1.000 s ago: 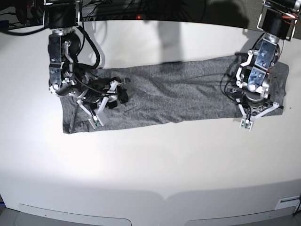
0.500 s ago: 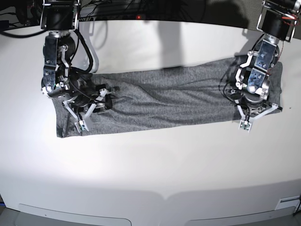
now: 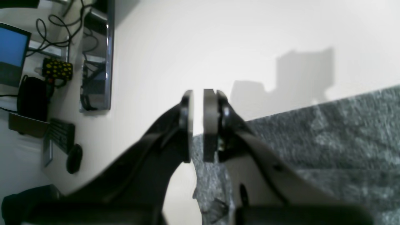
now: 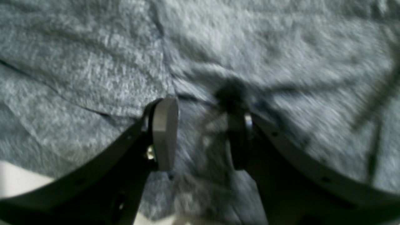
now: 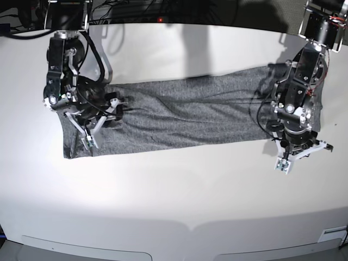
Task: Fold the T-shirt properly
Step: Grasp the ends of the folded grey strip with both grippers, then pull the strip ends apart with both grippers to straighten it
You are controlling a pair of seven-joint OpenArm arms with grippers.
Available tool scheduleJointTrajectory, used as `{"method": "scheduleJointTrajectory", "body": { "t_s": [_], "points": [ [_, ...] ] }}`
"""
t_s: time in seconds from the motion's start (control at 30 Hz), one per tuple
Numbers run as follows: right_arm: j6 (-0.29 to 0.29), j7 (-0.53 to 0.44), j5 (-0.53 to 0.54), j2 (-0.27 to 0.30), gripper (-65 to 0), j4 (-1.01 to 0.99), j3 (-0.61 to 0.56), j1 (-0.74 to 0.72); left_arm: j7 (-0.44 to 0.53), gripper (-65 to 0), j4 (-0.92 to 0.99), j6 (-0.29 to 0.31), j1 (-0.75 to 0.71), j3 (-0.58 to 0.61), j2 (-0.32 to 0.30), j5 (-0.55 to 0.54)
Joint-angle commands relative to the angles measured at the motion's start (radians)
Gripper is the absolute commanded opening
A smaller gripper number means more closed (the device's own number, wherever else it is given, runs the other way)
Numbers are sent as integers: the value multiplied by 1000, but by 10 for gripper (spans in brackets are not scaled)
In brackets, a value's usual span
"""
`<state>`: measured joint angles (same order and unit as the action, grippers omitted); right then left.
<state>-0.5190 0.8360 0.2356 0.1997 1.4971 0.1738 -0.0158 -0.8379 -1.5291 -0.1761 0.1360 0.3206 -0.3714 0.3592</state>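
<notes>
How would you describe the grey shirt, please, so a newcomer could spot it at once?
On the wide white table, look between the two black robot arms. The heather-grey T-shirt lies there as a long folded band; it is the only cloth, plain and unprinted.

Both arms were black, jointed, with silver-grey plates and loose black cables. The left gripper (image 5: pixel 285 161) and right gripper (image 5: pixel 88 140) carried black fingers (image 3: pixel 210 125) with dark flat pads and small screws.

White table (image 5: pixel 174 196); off its edge in the left wrist view, at nine o'clock: blue-lit monitor (image 3: pixel 12 54), yellow-dotted black mug (image 3: pixel 57 69), keyboard (image 3: pixel 61 134), mouse (image 3: pixel 74 158), tangled cables (image 3: pixel 62 28).
</notes>
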Motion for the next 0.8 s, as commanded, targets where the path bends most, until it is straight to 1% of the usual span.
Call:
{"method": "scheduleJointTrajectory", "body": {
  "t_s": [0.0, 0.2, 0.23, 0.27, 0.3, 0.43, 0.47, 0.5, 0.53, 0.77],
  "points": [
    [3, -24, 8, 11, -384, 44, 3, -20, 16, -593, -18, -8, 19, -6, -11, 19],
    [3, 0, 8, 11, -384, 200, 3, -19, 16, -592, -18, -8, 19, -6, -11, 19],
    [3, 3, 8, 11, -384, 224, 3, -20, 16, -580, -18, -8, 19, -6, -11, 19],
    [3, 8, 8, 11, -384, 248, 3, -20, 16, -552, -18, -8, 19, -6, -11, 19],
    [3, 13, 8, 11, -384, 269, 3, -20, 16, -509, -18, -8, 19, -6, -11, 18],
    [3, 20, 8, 11, -384, 338, 3, -20, 15, -277, -18, -8, 19, -6, -11, 18],
    [4, 20, 11, 11, -384, 348, 3, -20, 15, -236, -18, -8, 19, -6, -11, 19],
    [4, 20, 12, 11, -384, 356, 3, -19, 15, -209, -18, -8, 19, -6, -11, 19],
    [4, 20, 11, 11, -384, 362, 3, -19, 16, -202, -18, -8, 19, -6, -11, 19],
    [3, 20, 11, 11, -384, 364, 3, -20, 16, -202, -18, -8, 18, -6, -12, 19]
  ]
}}
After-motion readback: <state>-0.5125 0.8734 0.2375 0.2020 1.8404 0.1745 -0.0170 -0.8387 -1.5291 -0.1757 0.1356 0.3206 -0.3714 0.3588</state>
